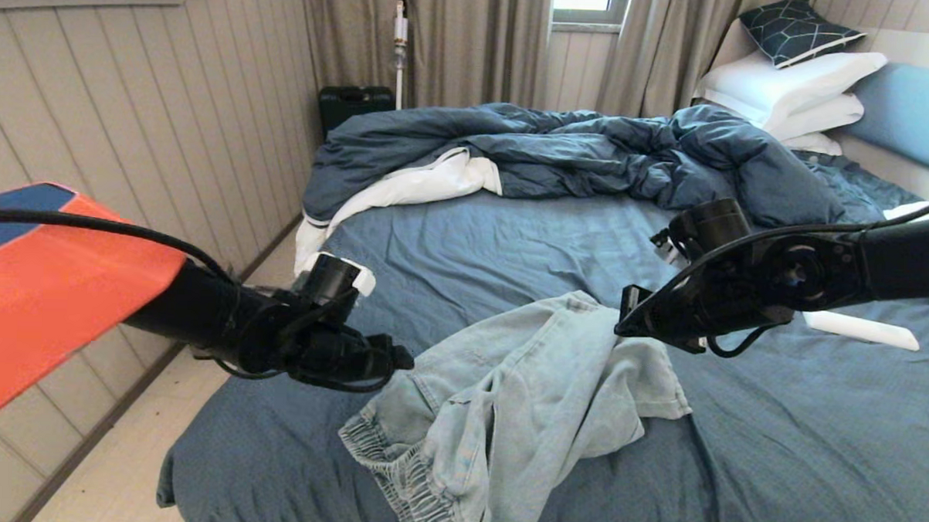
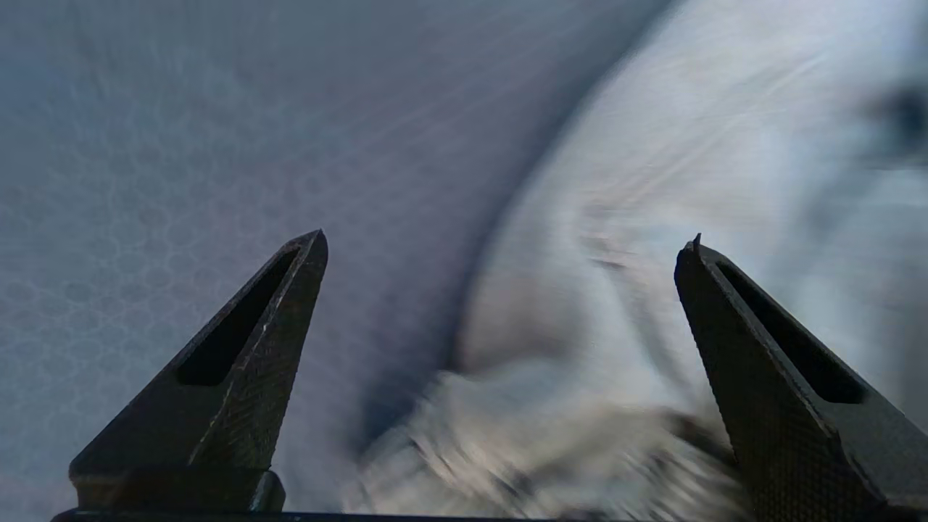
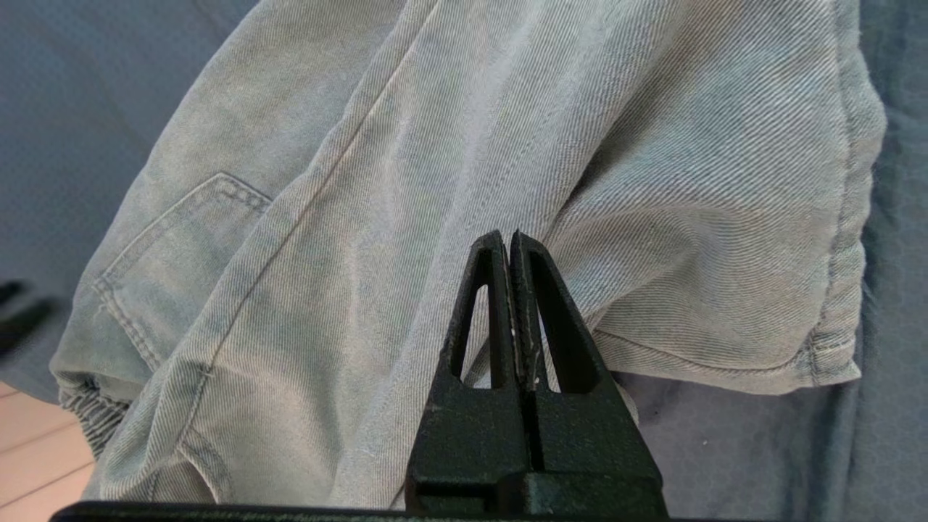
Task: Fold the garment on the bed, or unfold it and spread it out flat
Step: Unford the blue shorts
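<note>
Right gripper (image 1: 624, 325) jaws pinch crumpled pale denim shorts (image 1: 506, 401); left gripper (image 1: 399, 359) jaws gape above.

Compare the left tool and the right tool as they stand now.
The left tool is open, fingers spread wide and holding nothing; the right tool is shut, pinching the denim shorts. The left tool sits at the shorts' waistband side near the bed edge; the right tool lifts a fold higher up. Both are black and hover over the bed.

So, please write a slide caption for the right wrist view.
Right gripper shut on a raised fold of the denim shorts above the bed.
</note>
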Tool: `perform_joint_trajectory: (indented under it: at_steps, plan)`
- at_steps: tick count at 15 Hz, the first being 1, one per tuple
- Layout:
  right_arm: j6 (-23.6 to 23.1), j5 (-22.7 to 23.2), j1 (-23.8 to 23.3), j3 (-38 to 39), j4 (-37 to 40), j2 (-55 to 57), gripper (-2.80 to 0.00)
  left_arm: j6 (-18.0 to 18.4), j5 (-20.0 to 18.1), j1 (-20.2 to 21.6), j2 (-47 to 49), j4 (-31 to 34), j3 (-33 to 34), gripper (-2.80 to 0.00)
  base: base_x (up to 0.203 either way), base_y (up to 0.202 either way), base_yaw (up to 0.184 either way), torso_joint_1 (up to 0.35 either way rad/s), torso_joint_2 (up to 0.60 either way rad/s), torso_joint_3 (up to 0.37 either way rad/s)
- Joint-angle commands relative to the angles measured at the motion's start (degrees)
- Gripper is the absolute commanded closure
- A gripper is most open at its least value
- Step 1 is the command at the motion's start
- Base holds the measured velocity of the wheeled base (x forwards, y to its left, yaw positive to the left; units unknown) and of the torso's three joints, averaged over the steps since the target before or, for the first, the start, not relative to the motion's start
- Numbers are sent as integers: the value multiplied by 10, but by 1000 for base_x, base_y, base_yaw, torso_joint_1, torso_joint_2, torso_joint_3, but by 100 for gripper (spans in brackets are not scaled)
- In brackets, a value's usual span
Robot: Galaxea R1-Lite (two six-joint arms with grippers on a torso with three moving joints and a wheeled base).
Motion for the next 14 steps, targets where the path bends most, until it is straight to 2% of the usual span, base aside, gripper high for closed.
perform_joint_trajectory:
  at_steps: [1, 8, 10, 11, 14]
  plan:
    - [2, 1, 1, 0, 1, -1, 0, -2, 2, -12, 46, -1, -9, -280, 0, 0, 0, 0, 0, 0]
    - [1, 1, -1, 8, 0, 4, 0, -5, 3, -97, 49, 3, -8, -280, 0, 0, 0, 0, 0, 0]
    - [1, 2, -4, 8, 0, 6, 0, -14, 3, -109, 51, 2, -7, -280, 0, 0, 0, 0, 0, 0]
    - [1, 2, -5, 7, -1, 7, 0, -16, 4, -112, 51, 2, -8, 0, 0, 0, 0, 0, 0, 0]
    - [1, 2, -5, 8, -8, 10, 0, -17, 3, -114, 49, 0, -8, 0, 0, 0, 0, 0, 0, 0]
